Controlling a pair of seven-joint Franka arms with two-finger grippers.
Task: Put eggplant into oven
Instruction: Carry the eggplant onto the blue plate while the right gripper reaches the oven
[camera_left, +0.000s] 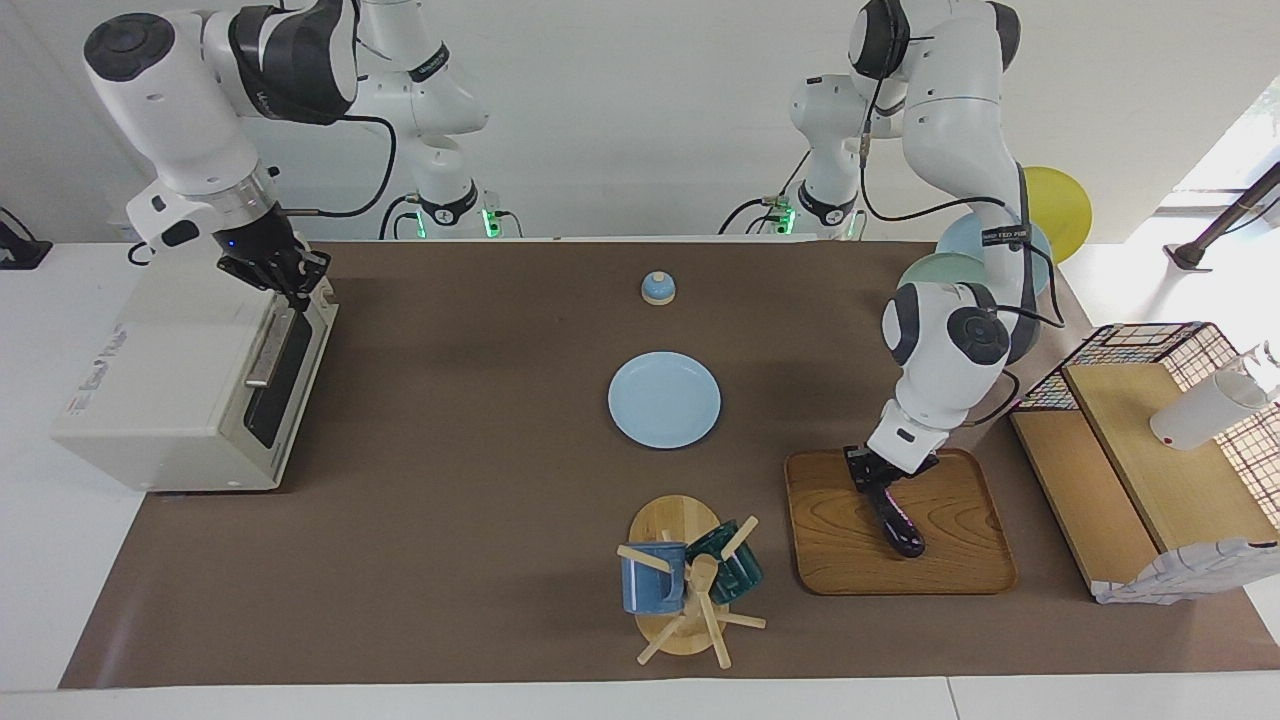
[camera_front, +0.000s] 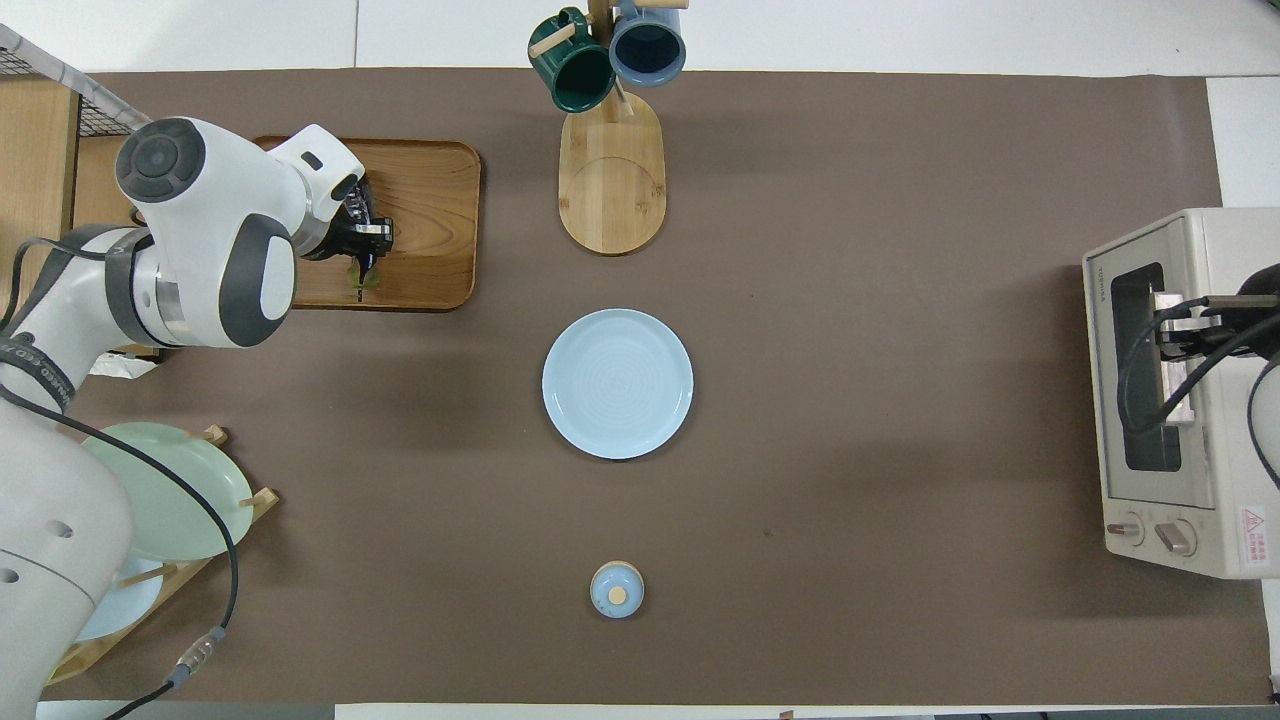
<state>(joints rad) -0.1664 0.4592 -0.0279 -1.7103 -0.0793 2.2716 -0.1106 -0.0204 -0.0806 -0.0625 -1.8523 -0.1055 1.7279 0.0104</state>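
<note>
Gripping the eggplant near its stem end, my left hand is closed on it over the wooden tray. My right hand is shut beside the handle of the oven, door closed; lettering on the oven top and door is unreadable.

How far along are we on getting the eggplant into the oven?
Early. Nothing is finished. In hand: the left hand is shut on the eggplant, which lies on the wooden tray; the right hand is shut at the oven door's handle. Left: open the closed door, carry the eggplant over, put it inside.
</note>
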